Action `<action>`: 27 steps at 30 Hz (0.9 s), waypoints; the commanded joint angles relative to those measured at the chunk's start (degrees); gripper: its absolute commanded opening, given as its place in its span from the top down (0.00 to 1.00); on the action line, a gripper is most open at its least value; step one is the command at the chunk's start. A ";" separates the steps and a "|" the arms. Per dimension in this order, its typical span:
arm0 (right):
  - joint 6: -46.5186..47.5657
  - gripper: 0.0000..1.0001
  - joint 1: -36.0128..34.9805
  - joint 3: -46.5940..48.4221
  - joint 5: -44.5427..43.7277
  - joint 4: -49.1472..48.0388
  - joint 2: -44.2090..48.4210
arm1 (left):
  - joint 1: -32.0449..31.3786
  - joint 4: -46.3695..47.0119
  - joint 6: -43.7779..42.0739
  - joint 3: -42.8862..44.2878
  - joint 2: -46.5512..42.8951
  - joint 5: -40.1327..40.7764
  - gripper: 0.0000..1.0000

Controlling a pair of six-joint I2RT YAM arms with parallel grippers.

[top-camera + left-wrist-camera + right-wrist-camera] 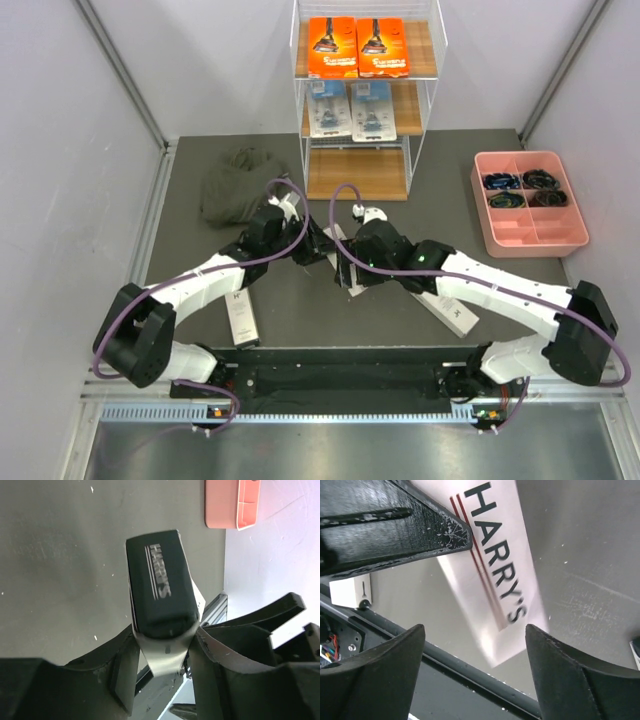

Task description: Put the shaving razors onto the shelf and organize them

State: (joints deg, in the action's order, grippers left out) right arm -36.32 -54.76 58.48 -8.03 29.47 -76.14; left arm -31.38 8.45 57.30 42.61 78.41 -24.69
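We are counting flat orange boxes (333, 47) and blue-and-clear blister packs (330, 110) on the tall white wire-frame shelf (357, 173). Three slim white boxes (240, 318) are awaiting shelving: left claw (165, 640) is gripping one, right claw (475, 655) is gaping wide.

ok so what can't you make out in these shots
Top view: middle box, mostly under the right arm.
Top view: what the pink tray holds, too small.
Left wrist: near end of the dark box, hidden by the left gripper.
Right wrist: white box, lower lettering blurred, upper end cut by the frame.
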 commanded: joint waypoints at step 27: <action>-12.88 0.08 15.47 -27.09 33.60 -38.42 22.44 | 12.22 18.54 -8.78 1.78 -0.98 -41.67 0.56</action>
State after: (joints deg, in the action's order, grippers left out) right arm -42.39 -41.28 35.70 16.45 8.47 -54.37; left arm -19.22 19.94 48.90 42.65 81.12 -59.29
